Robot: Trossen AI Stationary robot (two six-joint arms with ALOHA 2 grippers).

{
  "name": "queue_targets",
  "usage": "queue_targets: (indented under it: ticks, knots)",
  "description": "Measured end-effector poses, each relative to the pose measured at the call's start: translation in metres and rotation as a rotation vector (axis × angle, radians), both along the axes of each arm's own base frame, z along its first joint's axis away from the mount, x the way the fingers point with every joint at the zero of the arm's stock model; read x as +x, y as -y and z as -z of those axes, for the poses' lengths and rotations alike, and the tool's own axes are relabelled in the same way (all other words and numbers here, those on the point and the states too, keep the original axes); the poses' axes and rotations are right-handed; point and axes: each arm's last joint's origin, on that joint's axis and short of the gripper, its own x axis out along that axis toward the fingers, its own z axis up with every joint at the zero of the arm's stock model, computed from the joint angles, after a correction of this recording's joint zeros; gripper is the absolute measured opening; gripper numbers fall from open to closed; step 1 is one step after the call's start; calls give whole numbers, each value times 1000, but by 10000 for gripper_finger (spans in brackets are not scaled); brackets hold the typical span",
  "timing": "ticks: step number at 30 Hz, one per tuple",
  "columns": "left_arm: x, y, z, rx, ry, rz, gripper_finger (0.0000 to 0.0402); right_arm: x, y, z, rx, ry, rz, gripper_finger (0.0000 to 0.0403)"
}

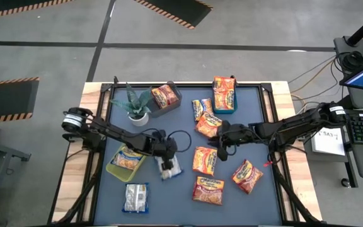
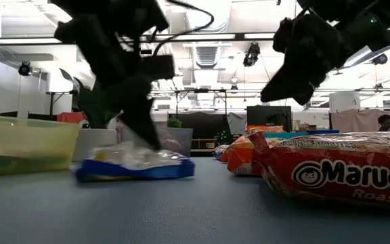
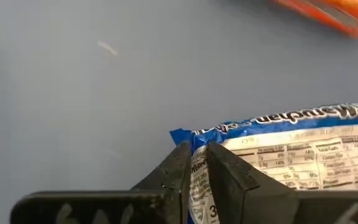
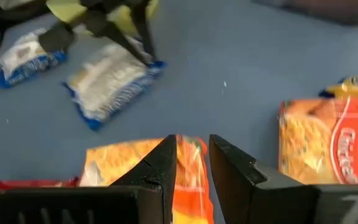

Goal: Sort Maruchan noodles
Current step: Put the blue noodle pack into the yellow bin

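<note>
As we look past the left end effector (image 3: 192,163), we find its two dark fingers drawn nearly together, pinching the corner of a blue-edged whitish noodle packet (image 3: 303,163) that lies flat on the counter (image 3: 73,99). From above, that same left end effector (image 1: 166,165) sits just left of the counter's middle, directly over the packet (image 1: 172,168).

Our right end effector (image 4: 191,163) is narrowly parted, its fingers in the air above an orange packet (image 4: 129,163). From above it (image 1: 222,151) lies right of centre, beside an orange packet (image 1: 205,159).

Moving outward, a yellow bin (image 1: 126,160) holding a yellow packet lies just left of the left end effector, and another whitish packet (image 1: 135,197) lies near the front edge. More orange packets (image 1: 247,175) lie scattered on the right half. A potted plant (image 1: 135,104), a dark bin (image 1: 166,98) and a teal bin (image 1: 224,94) line the far edge. Bare blue surface shows between the two end effectors and along the front left.
</note>
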Motion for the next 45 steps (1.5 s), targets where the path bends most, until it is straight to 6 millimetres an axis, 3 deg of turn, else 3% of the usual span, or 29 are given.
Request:
queue_targets:
  ticks: [5,11,24,34,45]
  knots:
    - [11,2,-28,63,80,77,33,3,0,-5,3,43,1,76]
    - [5,14,-48,36,113,209,33,6,0,-12,20,97,27,75]
    - [-22,46,-47,-18,23,301,34,12,-1,-20,83,205,52,75]
    - [-29,54,-42,-32,-9,303,34,58,-7,-4,102,156,-6,75]
    - [-39,50,-19,-54,-8,243,34,111,-5,22,118,70,14,75]
